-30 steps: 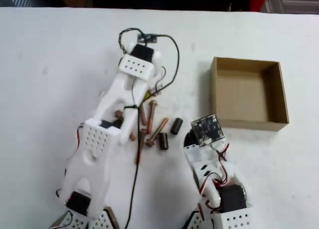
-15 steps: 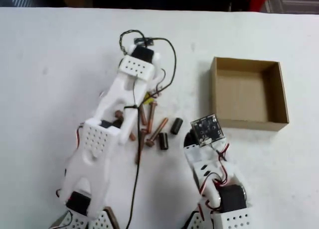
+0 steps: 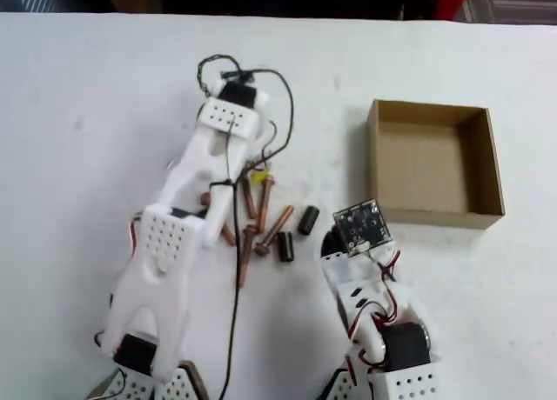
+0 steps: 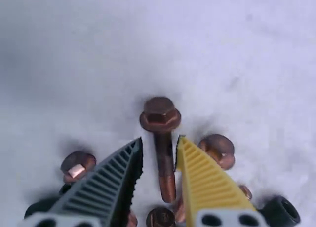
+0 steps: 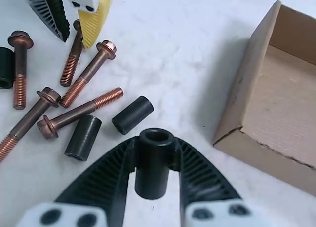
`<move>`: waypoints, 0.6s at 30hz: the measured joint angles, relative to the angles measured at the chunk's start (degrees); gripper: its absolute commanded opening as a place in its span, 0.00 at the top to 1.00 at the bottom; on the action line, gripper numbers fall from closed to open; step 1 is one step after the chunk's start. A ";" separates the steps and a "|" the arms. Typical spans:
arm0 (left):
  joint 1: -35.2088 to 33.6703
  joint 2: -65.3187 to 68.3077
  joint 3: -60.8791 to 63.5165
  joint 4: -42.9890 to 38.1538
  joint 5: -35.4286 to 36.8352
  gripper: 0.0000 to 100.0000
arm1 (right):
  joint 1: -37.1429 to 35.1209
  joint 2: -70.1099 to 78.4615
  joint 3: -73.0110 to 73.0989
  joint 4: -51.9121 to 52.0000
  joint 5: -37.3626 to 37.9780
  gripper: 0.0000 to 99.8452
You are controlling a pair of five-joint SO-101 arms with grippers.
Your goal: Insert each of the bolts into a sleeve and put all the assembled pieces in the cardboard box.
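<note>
Bolts of coppery metal [image 4: 217, 150] are crowding the flanged hex-head bolt [image 4: 164, 170] inside the spread left gripper [image 4: 159, 142], risking a snag, while the right gripper [image 5: 155, 144] is clamping a black cylindrical sleeve [image 5: 154, 165].

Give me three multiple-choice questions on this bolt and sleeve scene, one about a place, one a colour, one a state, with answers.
1. Where is the bolt nearest the left gripper?
A. Lifted in the air
B. On the table between its fingers
C. In a person's hand
2. What colour are the sleeves?
A. Black
B. Copper
C. White
3. What is the right gripper doing?
A. Open, empty
B. Shut on a bolt
C. Shut on a sleeve
Answers: 1 B, it lies between the open fingers; 2 A, loose and held ones are black; 3 C, a sleeve stands clamped there.
</note>
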 measured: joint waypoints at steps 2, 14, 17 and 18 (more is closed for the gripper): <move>-0.53 1.41 0.00 -0.70 0.00 0.86 | 0.00 0.00 0.00 0.00 0.00 0.98; -0.88 3.08 -1.41 -2.11 0.00 0.98 | 0.00 0.00 0.00 0.79 0.00 0.98; -0.53 4.40 -2.29 -4.13 -0.09 0.97 | 0.00 0.00 0.00 0.79 0.00 0.98; -0.53 4.57 -2.37 -4.40 -0.97 0.97 | 0.00 0.00 0.00 0.79 0.00 0.98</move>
